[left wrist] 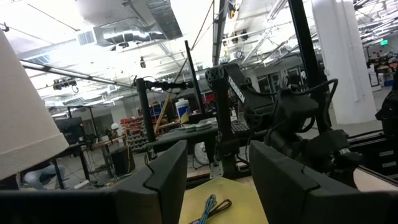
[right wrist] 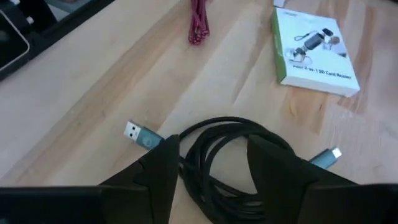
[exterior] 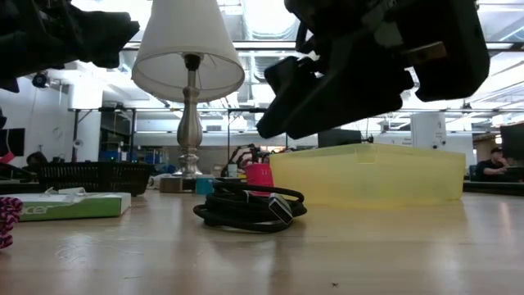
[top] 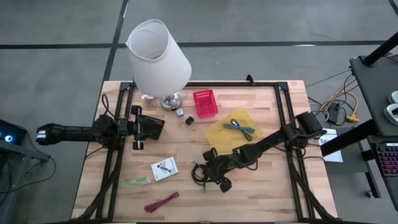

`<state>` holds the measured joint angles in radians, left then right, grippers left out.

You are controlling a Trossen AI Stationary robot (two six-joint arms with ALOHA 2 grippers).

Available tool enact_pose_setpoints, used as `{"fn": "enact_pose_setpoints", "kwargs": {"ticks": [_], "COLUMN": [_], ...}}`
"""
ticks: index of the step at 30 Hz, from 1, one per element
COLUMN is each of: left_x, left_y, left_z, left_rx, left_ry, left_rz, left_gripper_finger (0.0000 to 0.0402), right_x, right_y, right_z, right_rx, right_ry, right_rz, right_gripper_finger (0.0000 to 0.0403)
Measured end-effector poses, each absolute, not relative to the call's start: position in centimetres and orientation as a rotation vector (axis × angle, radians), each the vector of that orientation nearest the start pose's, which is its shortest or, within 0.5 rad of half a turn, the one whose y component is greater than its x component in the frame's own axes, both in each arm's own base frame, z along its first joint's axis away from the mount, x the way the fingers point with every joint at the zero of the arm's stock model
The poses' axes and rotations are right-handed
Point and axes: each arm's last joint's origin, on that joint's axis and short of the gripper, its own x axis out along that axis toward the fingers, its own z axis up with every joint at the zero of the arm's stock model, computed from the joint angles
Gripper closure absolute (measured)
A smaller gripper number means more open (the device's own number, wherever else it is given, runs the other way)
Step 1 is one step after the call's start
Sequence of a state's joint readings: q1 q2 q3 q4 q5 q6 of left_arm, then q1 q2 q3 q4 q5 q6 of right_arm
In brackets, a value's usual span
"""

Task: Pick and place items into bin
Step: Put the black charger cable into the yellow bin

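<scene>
The black coiled cable (top: 200,171) lies flat on the wood, seen too in the low view (exterior: 246,209). My right gripper (top: 212,177) hovers open above it, and in its wrist view the fingers (right wrist: 165,168) stand on either side of the coil (right wrist: 224,155) without touching it. The white card packet (top: 164,168), the green strip (top: 135,182) and the maroon tie (top: 161,201) lie on the table's near left part. A tiny dark cube (top: 188,120) sits near the lamp. Teal ties (top: 239,128) lie in the yellow bin (top: 221,134). My left gripper (top: 160,127) waits open, raised above the table's left part.
The big white lamp (top: 158,59) stands at the far left. A small red basket (top: 205,104) sits beside it, just beyond the bin. A black frame (top: 283,118) borders the wooden table. Bare wood lies on the near right.
</scene>
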<state>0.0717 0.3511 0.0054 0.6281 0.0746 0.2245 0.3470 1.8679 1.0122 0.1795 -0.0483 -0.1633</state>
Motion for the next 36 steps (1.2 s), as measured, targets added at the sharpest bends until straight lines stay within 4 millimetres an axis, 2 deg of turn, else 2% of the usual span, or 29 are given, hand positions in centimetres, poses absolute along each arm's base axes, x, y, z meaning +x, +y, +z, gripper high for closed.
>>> {"fn": "enact_pose_setpoints", "kwargs": {"ticks": [4,9,17,28,36], "left_x": [11.6,11.6,11.6,11.6,11.6], "left_y": [0.6,0.6,0.6,0.6,0.6], "left_z": [19.5,19.5,19.5,19.5,19.5], "left_rx": [0.244,0.244,0.244,0.244,0.244], "left_ry": [-0.280,-0.280,-0.281,-0.281,-0.282], "left_rz": [0.029,0.029,0.029,0.029,0.029], "left_gripper_finger": [0.0245,0.0245,0.0245,0.0245,0.0245], "right_x": [36.1,38.0,39.7,38.3,38.5], "right_y": [13.1,13.8,14.4,14.0,13.8], "right_z": [15.5,15.1,16.2,14.5,14.5], "right_rx": [-0.277,-0.289,-0.254,-0.286,-0.341], "right_ry": [0.605,0.612,0.886,0.992,0.959], "right_rz": [0.419,0.422,0.400,0.405,0.373], "right_gripper_finger": [0.0219,0.0218,0.0218,0.0218,0.0219]}}
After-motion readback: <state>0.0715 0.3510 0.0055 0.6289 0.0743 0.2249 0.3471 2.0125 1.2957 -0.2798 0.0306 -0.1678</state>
